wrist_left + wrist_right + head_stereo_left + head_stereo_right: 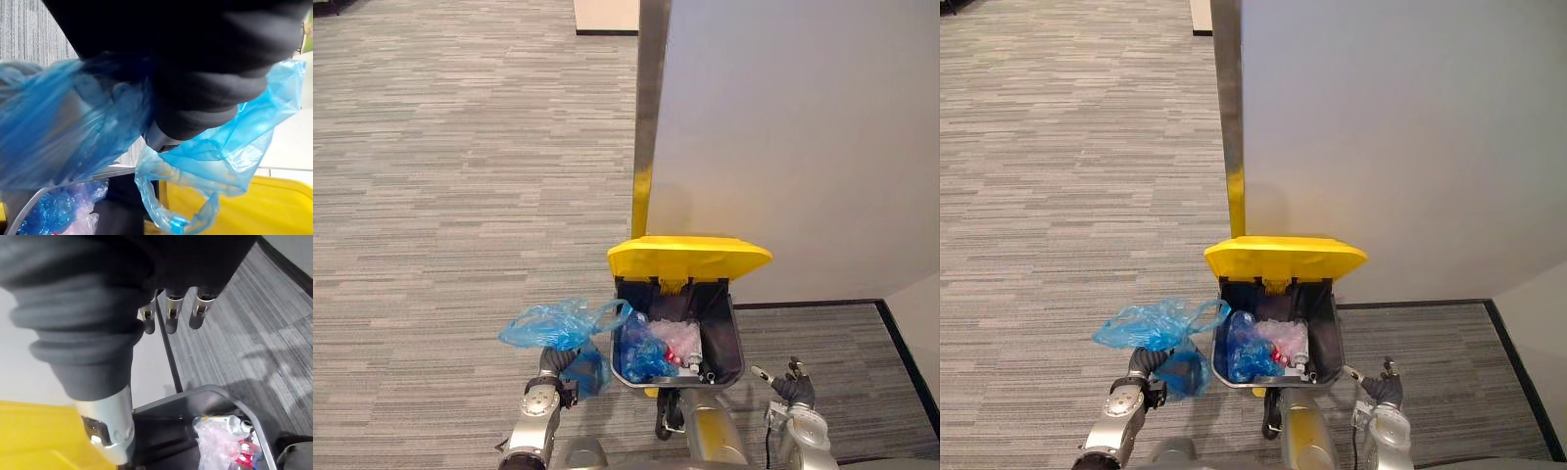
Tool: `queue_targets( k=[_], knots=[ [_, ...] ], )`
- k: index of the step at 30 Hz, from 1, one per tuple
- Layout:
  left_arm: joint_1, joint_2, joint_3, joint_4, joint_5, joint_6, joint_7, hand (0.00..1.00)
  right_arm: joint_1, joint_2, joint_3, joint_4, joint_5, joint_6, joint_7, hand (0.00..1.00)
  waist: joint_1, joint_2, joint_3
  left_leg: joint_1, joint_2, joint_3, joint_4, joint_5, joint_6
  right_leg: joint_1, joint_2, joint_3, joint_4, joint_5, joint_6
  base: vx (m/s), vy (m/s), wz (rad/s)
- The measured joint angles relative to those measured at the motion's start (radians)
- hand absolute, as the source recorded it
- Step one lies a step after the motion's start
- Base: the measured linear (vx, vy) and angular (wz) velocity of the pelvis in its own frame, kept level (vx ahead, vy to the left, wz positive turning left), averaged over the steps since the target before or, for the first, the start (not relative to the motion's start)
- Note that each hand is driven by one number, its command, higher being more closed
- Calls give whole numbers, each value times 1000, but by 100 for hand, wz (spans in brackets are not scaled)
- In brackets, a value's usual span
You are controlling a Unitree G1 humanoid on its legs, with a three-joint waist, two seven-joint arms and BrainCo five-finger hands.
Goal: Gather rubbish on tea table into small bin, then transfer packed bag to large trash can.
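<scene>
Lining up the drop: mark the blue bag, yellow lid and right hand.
blue bag [553, 326], left eye view, on its bunched upper part.
yellow lid [690, 257], left eye view, on its middle.
right hand [795, 385], left eye view, on its dark back cover.

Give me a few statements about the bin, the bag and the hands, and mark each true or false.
1. The yellow lid of the dark grey trash can stands open. True.
2. The thin blue plastic bag already lies inside the can. False: the left hand holds it outside the can, on the can's left side.
3. The right hand holds nothing, with its fingers straight. True.
4. The can is empty. False: blue and clear plastic rubbish lies in it.
5. The right hand rests on the lid. False: it hangs apart from the can, on its right side.
</scene>
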Motion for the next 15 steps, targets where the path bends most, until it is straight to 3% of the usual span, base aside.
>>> queue_targets(
  k=[4,11,13,14,15],
  knots=[
    [45,8,0,-2,9,0,0,100,30,0,84,0,-2,0,27,0,3,1,-45,-7,11,6,-62,12,-16,4,1,-21,-52,24,22,-66,-9,21],
    [46,38,1,-17,8,1,6,100,-45,-4,325,-46,-8,0,62,0,17,-10,-65,-70,15,-63,-158,21,6,-64,22,-29,-91,50,17,-18,-118,19],
    [33,33,-4,-29,7,1,9,100,-91,-12,369,-83,-8,-2,62,0,34,-3,-59,-111,16,-76,-167,72,21,-104,29,-35,-91,50,17,32,-133,10],
    [18,24,-4,-30,7,1,12,100,-143,-22,400,-92,-8,-2,61,0,46,2,-46,-137,22,-79,-163,123,-30,-123,33,-39,-89,50,17,40,-141,11],
    [6,17,-4,-31,6,1,18,100,-176,-23,424,-108,-8,-2,60,0,57,1,-37,-152,27,-78,-158,150,-56,-127,33,-49,-93,50,17,33,-111,21]
  ],
)
